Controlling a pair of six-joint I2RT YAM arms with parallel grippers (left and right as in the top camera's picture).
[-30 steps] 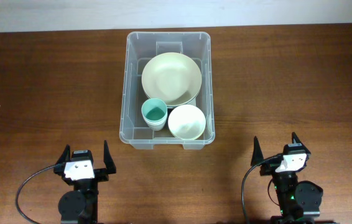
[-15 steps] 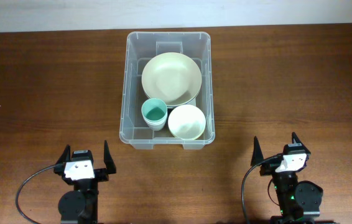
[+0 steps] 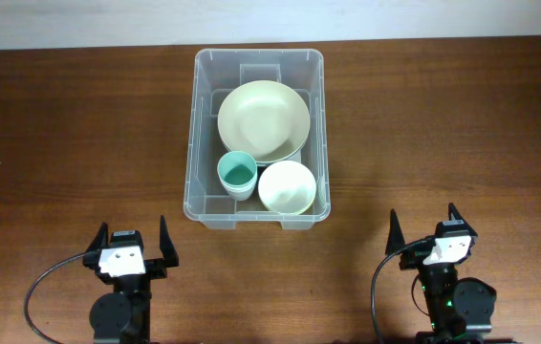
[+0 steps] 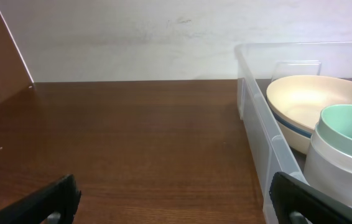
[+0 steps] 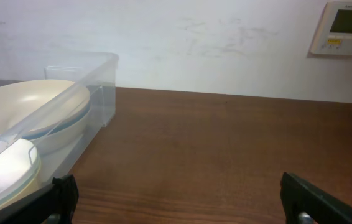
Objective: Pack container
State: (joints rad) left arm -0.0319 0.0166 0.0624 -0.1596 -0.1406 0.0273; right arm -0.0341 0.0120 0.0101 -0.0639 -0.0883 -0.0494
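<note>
The clear plastic container (image 3: 205, 134) stands at the table's middle back. Inside it lie a large cream plate (image 3: 263, 119), a teal cup (image 3: 237, 174) and a white bowl (image 3: 286, 186). My left gripper (image 3: 133, 239) is open and empty near the front edge, left of and below the container. My right gripper (image 3: 423, 225) is open and empty at the front right. The left wrist view shows the container wall (image 4: 260, 134), the plate (image 4: 300, 99) and the cup (image 4: 344, 149) at right. The right wrist view shows the container (image 5: 70, 99) at left.
The brown wooden table (image 3: 79, 134) stretches on both sides of the container. A white wall runs behind it, with a thermostat (image 5: 349, 28) at the right in the right wrist view.
</note>
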